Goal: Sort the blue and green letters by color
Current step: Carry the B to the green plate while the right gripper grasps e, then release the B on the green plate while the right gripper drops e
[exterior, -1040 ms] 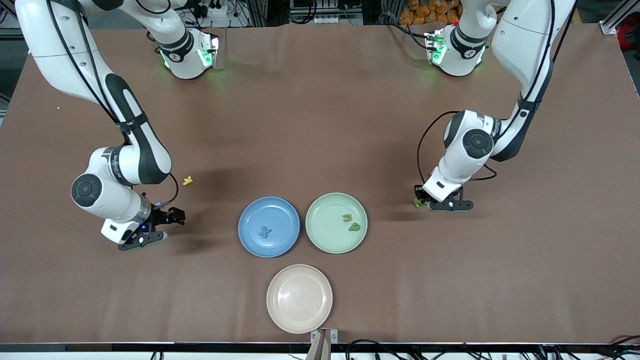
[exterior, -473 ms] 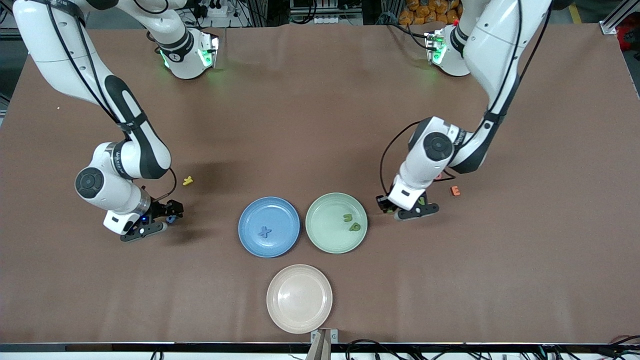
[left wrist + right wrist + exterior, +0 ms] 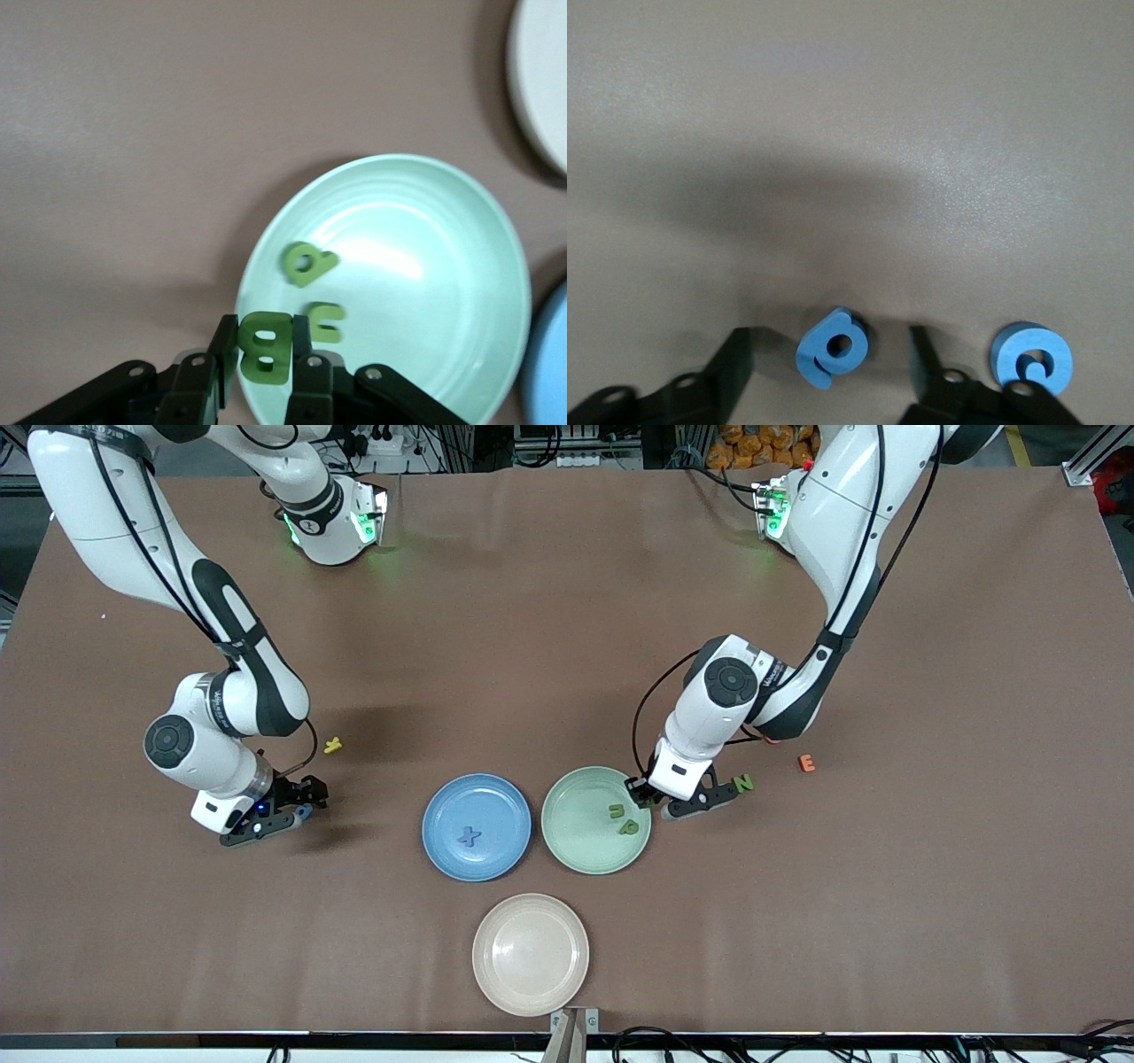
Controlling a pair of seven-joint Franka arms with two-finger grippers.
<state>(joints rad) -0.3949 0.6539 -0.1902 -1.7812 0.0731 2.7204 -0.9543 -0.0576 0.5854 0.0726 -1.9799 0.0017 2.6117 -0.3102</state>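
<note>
My left gripper (image 3: 647, 798) is shut on a green B (image 3: 264, 347) and hangs over the rim of the green plate (image 3: 576, 828). In that plate lie a green u (image 3: 617, 810) and a green p (image 3: 628, 827). A green N (image 3: 744, 783) lies on the table toward the left arm's end. The blue plate (image 3: 500, 810) holds a light blue X (image 3: 469, 836). My right gripper (image 3: 831, 356) stands open low over the table, with a light blue a (image 3: 833, 348) between its fingers and a gap on each side. A light blue C (image 3: 1031, 359) lies just beside it.
An empty beige plate (image 3: 530, 954) sits nearest the front camera. An orange E (image 3: 806, 763) lies near the N. A yellow letter (image 3: 332, 746) lies on the table close to the right arm's forearm.
My left arm has carried the green B from the left arm's end of the table to the green plate's rim, uncovering the N and the orange E. My right gripper has shifted slightly.
</note>
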